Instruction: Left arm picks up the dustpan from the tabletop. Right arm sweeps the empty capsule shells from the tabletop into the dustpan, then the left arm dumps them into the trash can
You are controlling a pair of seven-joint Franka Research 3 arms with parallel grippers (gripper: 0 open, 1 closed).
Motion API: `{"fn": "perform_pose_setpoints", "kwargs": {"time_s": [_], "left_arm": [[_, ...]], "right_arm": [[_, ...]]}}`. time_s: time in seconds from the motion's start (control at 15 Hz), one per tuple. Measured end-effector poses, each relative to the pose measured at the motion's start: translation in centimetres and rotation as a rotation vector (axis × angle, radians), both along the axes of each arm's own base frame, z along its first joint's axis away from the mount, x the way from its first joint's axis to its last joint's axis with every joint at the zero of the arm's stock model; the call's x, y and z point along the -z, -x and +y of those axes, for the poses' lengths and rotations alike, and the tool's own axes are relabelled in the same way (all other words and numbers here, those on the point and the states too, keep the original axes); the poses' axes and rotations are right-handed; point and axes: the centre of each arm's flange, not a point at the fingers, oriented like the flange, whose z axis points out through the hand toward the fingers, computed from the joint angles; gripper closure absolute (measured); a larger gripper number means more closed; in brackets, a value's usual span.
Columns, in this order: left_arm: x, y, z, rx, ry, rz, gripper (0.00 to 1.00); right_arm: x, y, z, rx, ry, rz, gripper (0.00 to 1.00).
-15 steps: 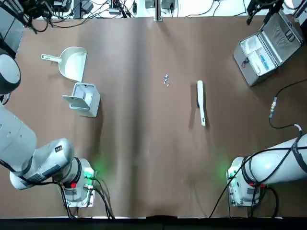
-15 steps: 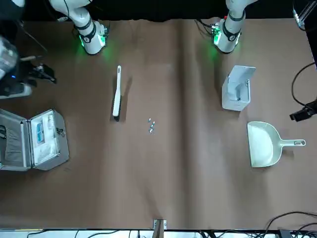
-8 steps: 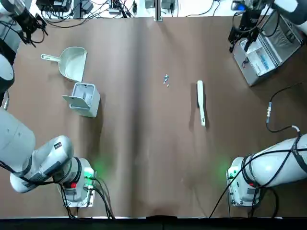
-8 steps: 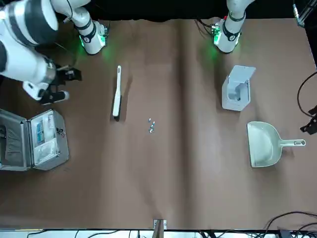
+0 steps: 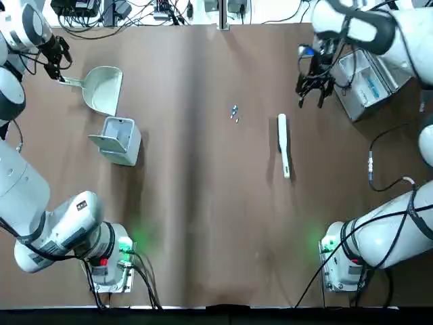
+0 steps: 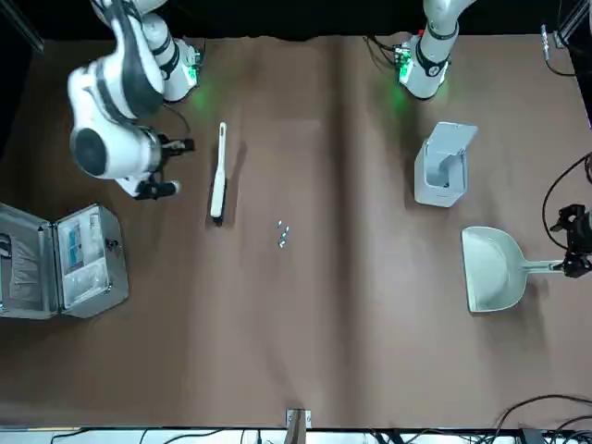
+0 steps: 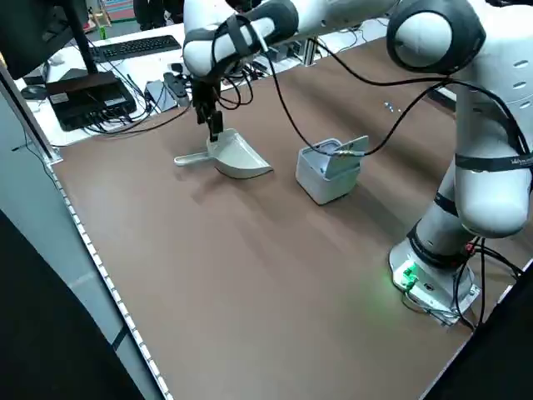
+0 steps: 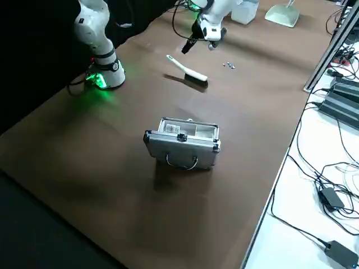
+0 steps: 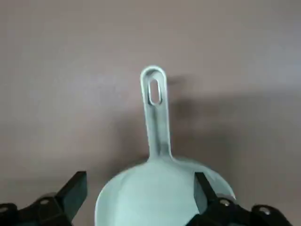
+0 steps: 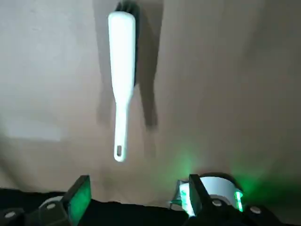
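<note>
The cream dustpan (image 5: 103, 89) lies at the far left of the table, its thin handle (image 9: 154, 110) pointing outward. My left gripper (image 5: 57, 66) hovers open just above the handle end, holding nothing (image 9: 138, 190). The tiny capsule shells (image 5: 234, 112) sit in a small cluster mid-table. The white trash can (image 5: 117, 140) stands beside the dustpan, lid up. My right gripper (image 5: 311, 93) hangs open above the table, just to the right of the white brush (image 5: 283, 144); the right wrist view shows the brush (image 10: 121, 70) ahead of its open fingers.
An open silver metal case (image 5: 371, 71) sits at the far right, close behind the right arm. Cables trail along the table's far edge and the right side. Bare brown tabletop (image 5: 203, 217) stretches between the two arm bases.
Both arms swung in over the table. The left gripper came down beside the dustpan handle. The right gripper moved from over the silver case toward the brush.
</note>
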Motion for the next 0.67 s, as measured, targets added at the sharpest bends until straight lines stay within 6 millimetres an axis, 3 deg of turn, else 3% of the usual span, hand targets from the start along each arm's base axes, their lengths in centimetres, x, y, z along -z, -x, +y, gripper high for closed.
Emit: {"fn": "perform_pose_setpoints", "kwargs": {"time_s": [0.27, 0.47, 0.67], "left_arm": [[3.5, -0.3, 0.8, -0.028, -0.067, 0.044, 0.0], [4.6, -0.2, 2.2, -0.022, -0.094, 0.034, 0.0], [5.7, -0.1, 3.2, -0.007, -0.117, 0.016, 0.0]], "right_arm": [[5.8, 0.4, 3.8, 0.036, 0.049, 0.019, 0.13], [9.3, 1.6, 4.2, 0.054, 0.058, -0.001, 0.14], [11.5, 3.4, 4.4, 0.048, 0.069, -0.005, 0.15]]}}
